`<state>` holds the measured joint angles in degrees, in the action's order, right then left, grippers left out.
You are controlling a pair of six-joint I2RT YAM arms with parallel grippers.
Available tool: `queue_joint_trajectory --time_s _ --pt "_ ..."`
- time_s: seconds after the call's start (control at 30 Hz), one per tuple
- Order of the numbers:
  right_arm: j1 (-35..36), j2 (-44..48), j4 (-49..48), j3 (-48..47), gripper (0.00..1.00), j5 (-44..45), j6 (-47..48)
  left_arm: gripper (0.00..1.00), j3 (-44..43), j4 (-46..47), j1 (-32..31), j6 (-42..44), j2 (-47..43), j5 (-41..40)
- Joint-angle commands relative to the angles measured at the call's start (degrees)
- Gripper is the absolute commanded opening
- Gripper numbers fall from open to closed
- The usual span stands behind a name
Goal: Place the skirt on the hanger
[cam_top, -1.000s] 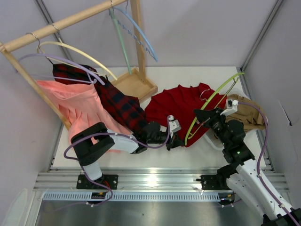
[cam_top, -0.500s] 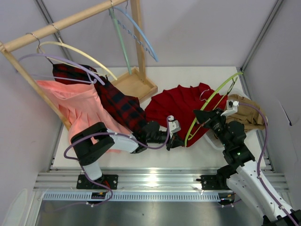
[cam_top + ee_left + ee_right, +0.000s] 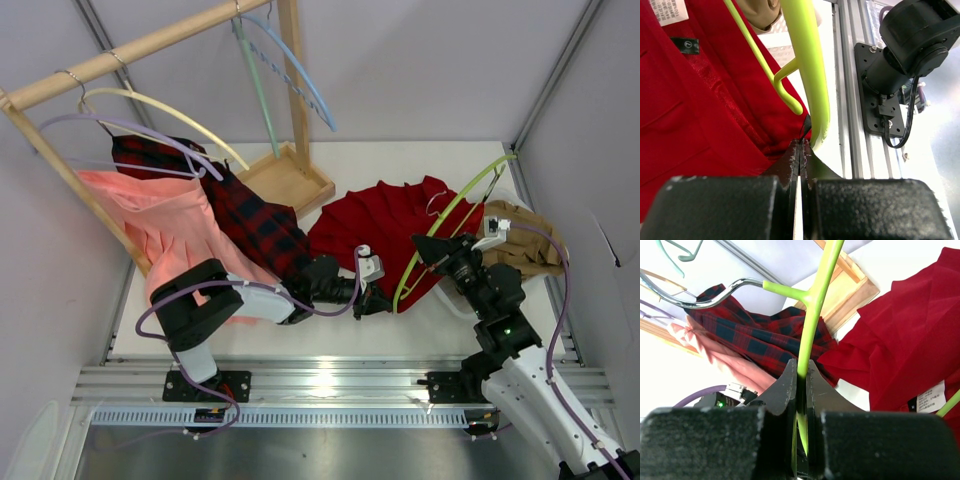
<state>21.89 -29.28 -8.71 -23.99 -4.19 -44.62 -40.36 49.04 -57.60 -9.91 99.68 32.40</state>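
Here, the deep-red skirt (image 3: 380, 225) lies fanned out mid-frame on the white surface (image 3: 330, 325). My left pincer (image 3: 385, 303) is clenched tight at the near end of the skirt's waistband, beside the lower tip of the hanger (image 3: 807, 60); I cannot tell whether cloth is caught. My right pincer (image 3: 801, 372) grasps the lime hanger's bar, which slants over the skirt's right side. Behind, a shallow wooden tray (image 3: 285, 190) holds the rack's upright post (image 3: 294, 80).
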Motion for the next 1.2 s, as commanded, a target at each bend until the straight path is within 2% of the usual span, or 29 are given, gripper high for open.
queue_joint_trajectory --time_s 0.0,0.53,0.83,0.97,1.17 --pt "-0.09 0.27 -6.23 0.61 0.00 0.41 1.73 0.00 -2.80 7.22 -0.40 0.77 -3.61 6.18" --pt "0.17 3.70 -8.34 2.89 0.00 0.76 2.43 0.00 -5.87 8.18 -0.23 -1.69 -2.21 8.55" --pt "0.17 4.93 -7.11 1.32 0.00 1.20 1.38 0.00 -10.44 0.10 -0.14 -0.98 1.04 5.13" --pt "0.17 5.11 -6.76 1.22 0.00 1.11 -0.37 0.00 -11.14 0.01 0.82 -3.09 2.01 3.98" --pt "0.17 5.02 -6.76 1.13 0.00 0.93 -1.87 0.00 -12.73 -0.43 2.23 -7.84 3.51 8.02"
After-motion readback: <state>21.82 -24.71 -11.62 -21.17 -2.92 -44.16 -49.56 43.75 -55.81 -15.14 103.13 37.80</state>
